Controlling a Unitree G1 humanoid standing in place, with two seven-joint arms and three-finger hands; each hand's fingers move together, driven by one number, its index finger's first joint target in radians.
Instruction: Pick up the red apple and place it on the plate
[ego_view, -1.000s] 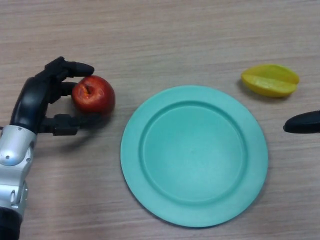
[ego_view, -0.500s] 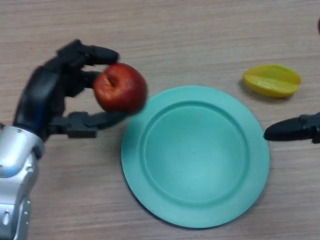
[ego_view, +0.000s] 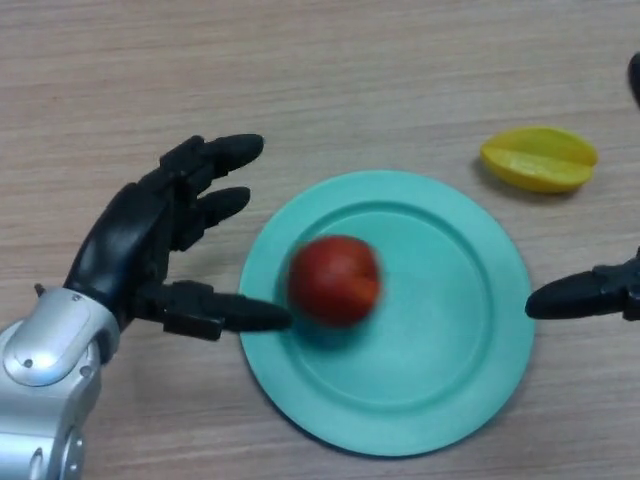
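Observation:
The red apple (ego_view: 334, 279) is on the left half of the green plate (ego_view: 450, 330), free of any hand. My left hand (ego_view: 150, 235) hovers just left of the plate, open, its fingers spread and its thumb reaching over the plate's left rim toward the apple without touching it. At the right edge of the head view, only part of my right hand (ego_view: 585, 293) shows, a dark finger pointing toward the plate's right rim.
A yellow starfruit (ego_view: 539, 158) lies on the wooden table beyond the plate's upper right. A dark object (ego_view: 635, 80) peeks in at the right edge above it.
The left hand carried the apple rightward from the table to the plate and let it go; its fingers spread. The right hand crept slightly toward the plate.

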